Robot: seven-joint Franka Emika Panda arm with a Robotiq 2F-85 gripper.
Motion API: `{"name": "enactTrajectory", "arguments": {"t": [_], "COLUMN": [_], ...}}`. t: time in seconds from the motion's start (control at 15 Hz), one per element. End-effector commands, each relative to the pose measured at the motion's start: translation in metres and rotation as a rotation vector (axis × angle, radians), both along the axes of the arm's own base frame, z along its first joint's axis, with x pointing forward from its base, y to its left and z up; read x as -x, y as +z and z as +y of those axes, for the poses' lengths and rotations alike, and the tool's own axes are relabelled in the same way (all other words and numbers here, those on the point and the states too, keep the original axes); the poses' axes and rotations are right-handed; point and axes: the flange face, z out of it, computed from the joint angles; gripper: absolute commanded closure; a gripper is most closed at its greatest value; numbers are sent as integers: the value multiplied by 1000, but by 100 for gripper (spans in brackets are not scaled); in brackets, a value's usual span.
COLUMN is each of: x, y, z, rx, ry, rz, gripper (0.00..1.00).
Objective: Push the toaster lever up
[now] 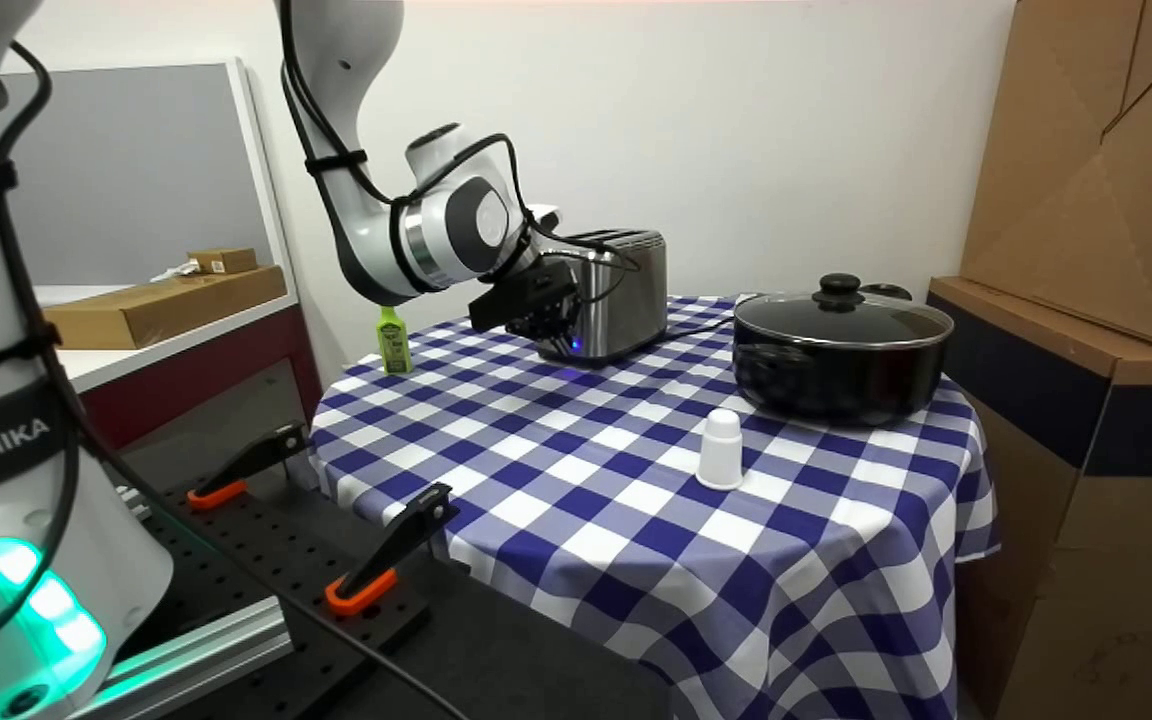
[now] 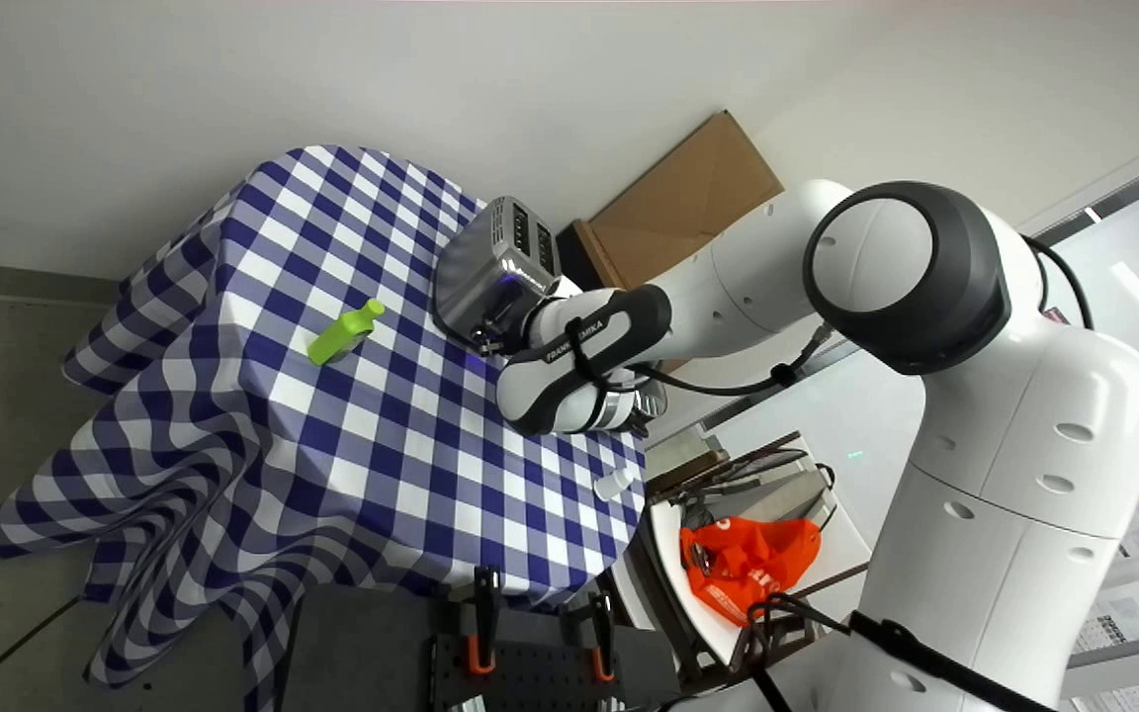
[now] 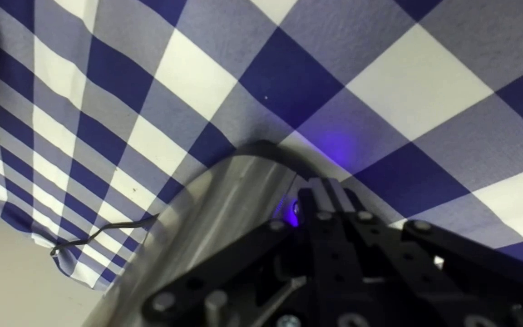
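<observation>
Empty black metal claw (image 3: 331, 193) with tips together, beside boxy silver metal toaster (image 1: 631, 310), far on blue-checked cloth-covered counter (image 1: 556, 465) | cannot make out lever | may skid toaster if pressing inward, slip if rising off-centre

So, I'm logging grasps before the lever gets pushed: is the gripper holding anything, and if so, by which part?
Nothing seems held: in the wrist view the gripper is shut beside the toaster, with nothing visible in its grip.

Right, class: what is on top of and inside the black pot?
A glass lid with a black knob sits on the pot. Whether it holds anything can't be told; the lid covers it.
</observation>
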Motion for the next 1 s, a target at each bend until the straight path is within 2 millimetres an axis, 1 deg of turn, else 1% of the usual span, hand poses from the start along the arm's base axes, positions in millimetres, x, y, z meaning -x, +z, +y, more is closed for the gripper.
{"name": "enactTrajectory", "arguments": {"t": [0.0, 0.2, 0.93], "x": [-2, -1, 2], "y": [3, 3, -2], "z": [2, 1, 0], "rx": [-15, -24, -8], "ry": [14, 11, 25], "rz": [-46, -58, -10], "gripper": [100, 100, 100]}}
